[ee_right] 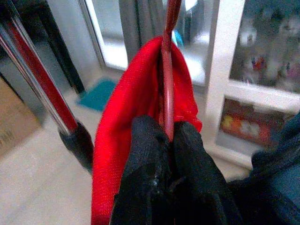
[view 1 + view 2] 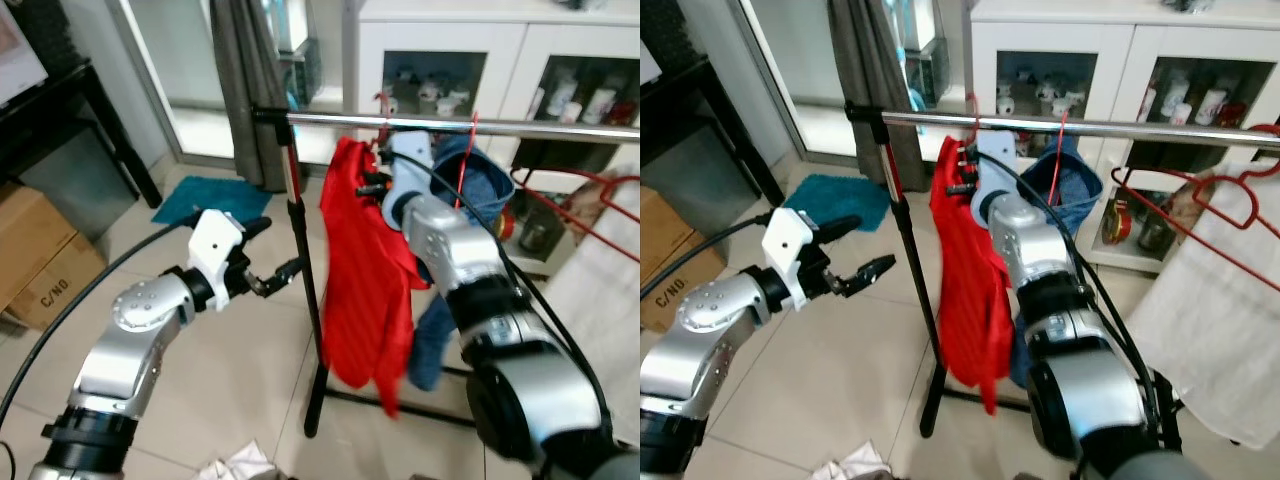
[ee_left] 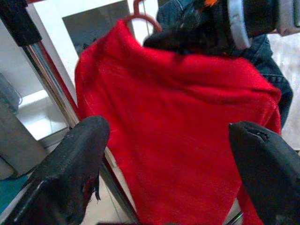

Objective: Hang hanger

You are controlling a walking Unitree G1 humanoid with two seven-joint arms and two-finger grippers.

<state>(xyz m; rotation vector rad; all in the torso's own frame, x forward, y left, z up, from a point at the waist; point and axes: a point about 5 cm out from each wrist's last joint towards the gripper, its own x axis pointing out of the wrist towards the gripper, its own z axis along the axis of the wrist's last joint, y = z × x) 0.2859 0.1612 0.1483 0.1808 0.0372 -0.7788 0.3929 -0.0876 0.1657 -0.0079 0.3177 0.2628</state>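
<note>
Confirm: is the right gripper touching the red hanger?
Touching. The right wrist view shows the right gripper pinched shut on the red hanger.

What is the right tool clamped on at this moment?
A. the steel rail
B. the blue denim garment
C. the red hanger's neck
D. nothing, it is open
C: in the right wrist view the right tool has both black fingers pinched on the thin red hanger above the red garment.
</note>
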